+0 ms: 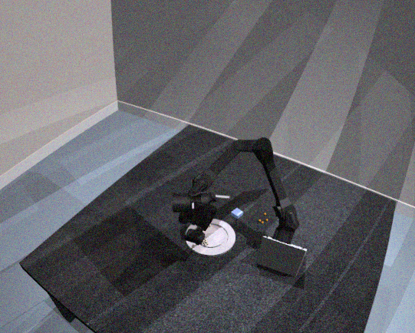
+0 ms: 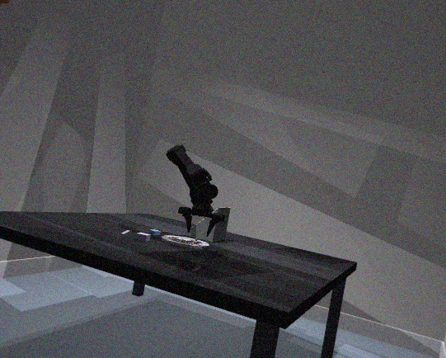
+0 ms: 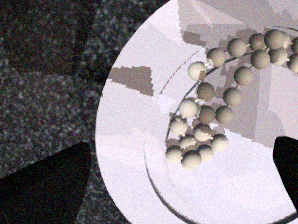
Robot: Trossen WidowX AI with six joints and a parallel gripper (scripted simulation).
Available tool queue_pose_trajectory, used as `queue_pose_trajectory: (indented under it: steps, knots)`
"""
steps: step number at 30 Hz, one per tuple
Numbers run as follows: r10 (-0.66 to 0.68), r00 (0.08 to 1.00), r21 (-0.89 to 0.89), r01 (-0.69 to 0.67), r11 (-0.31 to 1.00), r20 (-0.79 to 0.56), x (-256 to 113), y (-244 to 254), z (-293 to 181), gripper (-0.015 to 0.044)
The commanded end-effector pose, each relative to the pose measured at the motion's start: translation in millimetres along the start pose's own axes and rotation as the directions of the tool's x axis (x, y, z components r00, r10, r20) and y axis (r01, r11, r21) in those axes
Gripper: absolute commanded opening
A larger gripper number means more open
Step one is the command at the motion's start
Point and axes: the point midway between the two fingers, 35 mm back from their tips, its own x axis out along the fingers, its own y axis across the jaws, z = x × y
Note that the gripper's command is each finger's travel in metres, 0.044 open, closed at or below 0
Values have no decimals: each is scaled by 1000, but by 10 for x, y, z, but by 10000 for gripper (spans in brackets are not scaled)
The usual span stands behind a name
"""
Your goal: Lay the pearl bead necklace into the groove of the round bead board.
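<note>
The round white bead board [image 1: 231,239] [image 2: 204,245] [image 3: 120,125] lies flat on the dark table. The pearl bead necklace [image 1: 205,242] [image 3: 191,160] lies on it as a doubled, bunched strand. In the wrist view its folded end is left of the board's centre, and both strands curve up and right along the circular line. The lower-left part of the ring shows no beads. I cannot tell whether any bead sits in the groove. My gripper [image 2: 199,233] [image 3: 183,151] is open and empty above the board, its fingers wide apart on either side of the folded end. The arm hides part of the board in the top view.
A grey upright panel [image 1: 281,255] [image 2: 221,224] stands beside the arm's base. A blue block [image 1: 237,212] [image 2: 155,232], a thin white bar [image 1: 222,196] [image 2: 125,232] and several small orange pieces [image 1: 267,219] lie near the board. A whitish block [image 2: 144,236] shows in the exterior view.
</note>
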Motion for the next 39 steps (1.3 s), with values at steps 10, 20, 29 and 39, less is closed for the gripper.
queue_pose_trajectory:
  steps: [10,20,29,39]
  knots:
    - [1,1000,2,-1,1000,-3,112,2,5,380]
    - [-1,1000,-1,1,1000,-10,274,-4,-11,380]
    - [-3,1000,-3,3,1000,-14,361,-8,-23,380]
    - [3,1000,4,-3,1000,-10,342,1,-2,196]
